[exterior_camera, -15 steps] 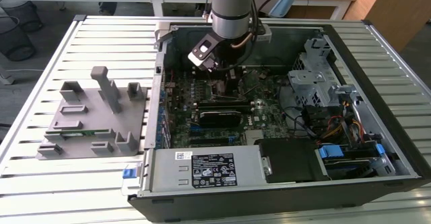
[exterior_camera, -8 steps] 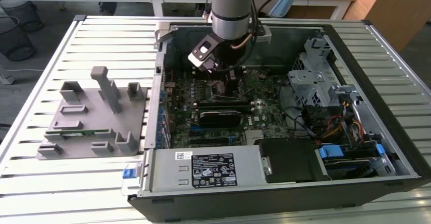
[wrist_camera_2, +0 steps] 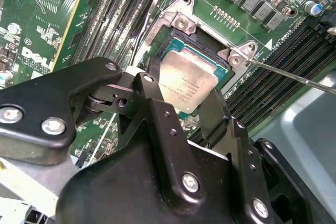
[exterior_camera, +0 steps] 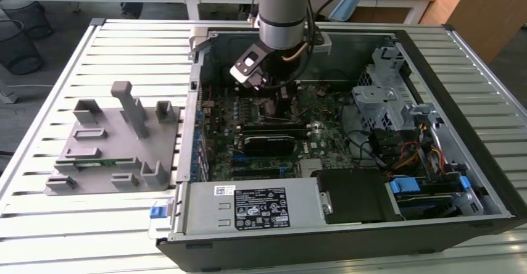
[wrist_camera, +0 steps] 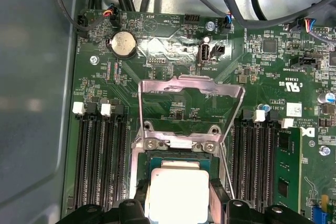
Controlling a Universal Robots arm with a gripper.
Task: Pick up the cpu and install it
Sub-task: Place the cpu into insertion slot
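Gripping the small flat square cpu (wrist_camera_2: 186, 85), shiny silver top facing up, by two opposite edges, with the black two-fingered claw (wrist_camera_2: 182, 92) narrowed to the chip's width.

Holding the cpu directly over the black square socket (wrist_camera_2: 173, 40) on the green motherboard (wrist_camera: 157, 61), just below the hinge of the raised silver metal load plate (wrist_camera: 191, 98) and between the two banks of black memory slots (wrist_camera: 97, 156). Not possible to tell whether fully seated or resting just above.

Judging the placement step as nearly complete. Recommended practice:
- Aligning all four chip edges parallel to the socket walls before any release.
- Holding the chip level; avoiding any tilt toward one finger.
- Descending straight, without sideways sliding, as likely harmful to the contacts beneath.
- Applying no pressing force; letting the chip drop in under its own weight.
- Staying clear of the thin metal lever rod (wrist_camera_2: 294, 77).

Reaching steeply downward with the grey arm (exterior_camera: 284, 8) into the open black computer case (exterior_camera: 329, 249) lying on the pale slatted tabletop (exterior_camera: 132, 45), wrist pointing at the board.
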